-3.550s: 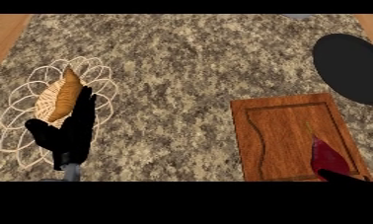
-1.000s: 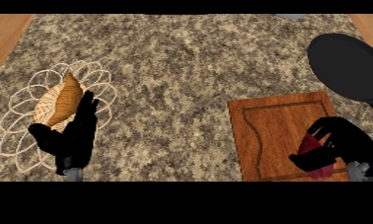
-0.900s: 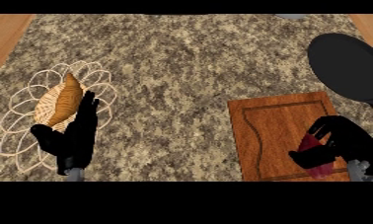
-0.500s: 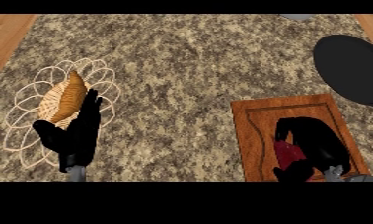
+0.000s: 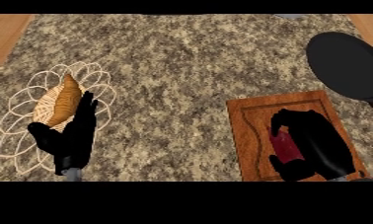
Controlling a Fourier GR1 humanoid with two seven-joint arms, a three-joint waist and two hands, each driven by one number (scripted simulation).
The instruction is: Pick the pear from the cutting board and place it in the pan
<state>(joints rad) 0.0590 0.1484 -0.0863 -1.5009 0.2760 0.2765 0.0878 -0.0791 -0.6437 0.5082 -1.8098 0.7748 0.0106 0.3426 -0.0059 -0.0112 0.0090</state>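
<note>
A speckled stone counter (image 5: 182, 65) fills the room's middle, with a big black pan (image 5: 344, 65) at its right edge and a wooden cutting board (image 5: 255, 119) just below the pan. On the left sits a white wire basket (image 5: 22, 119) shaped like a flower, with a brown loaf of bread (image 5: 64, 100) inside — and the left hand (image 5: 71, 136) rests open beside it, fingers up. The right hand (image 5: 317, 144) is over the board, fingers and thumb curled round the dark red pear (image 5: 286, 148) — the pear is still on the board, well apart from the pan.
</note>
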